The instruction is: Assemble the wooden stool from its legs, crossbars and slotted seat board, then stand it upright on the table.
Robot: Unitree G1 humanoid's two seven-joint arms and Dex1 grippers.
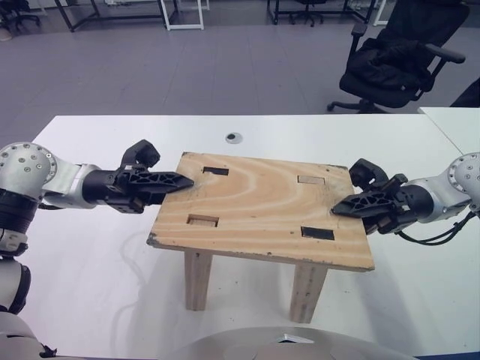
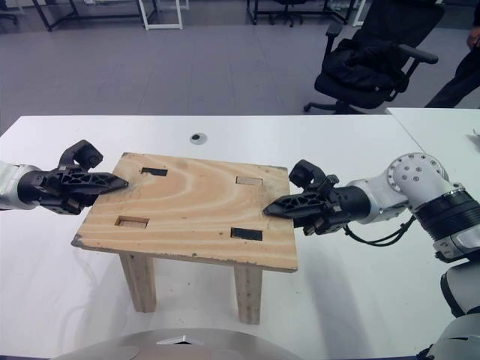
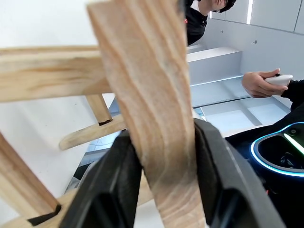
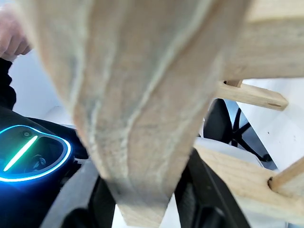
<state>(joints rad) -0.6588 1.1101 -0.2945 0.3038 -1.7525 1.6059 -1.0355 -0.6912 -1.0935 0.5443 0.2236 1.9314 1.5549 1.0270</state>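
head pair looks down on stool (image 1: 262,202); wrist cams close-up.

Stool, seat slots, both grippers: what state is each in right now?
stool: assembled, upright, legs down on the table.
seat board: on top, face up, held at both side edges.
slots: four; two look dark, two filled with wood.
left gripper: shut on the seat board's left edge.
right gripper: shut on the seat board's right edge.

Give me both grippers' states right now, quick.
Left gripper: closed on the seat board, at its left edge.
Right gripper: closed on the seat board, at its right edge.
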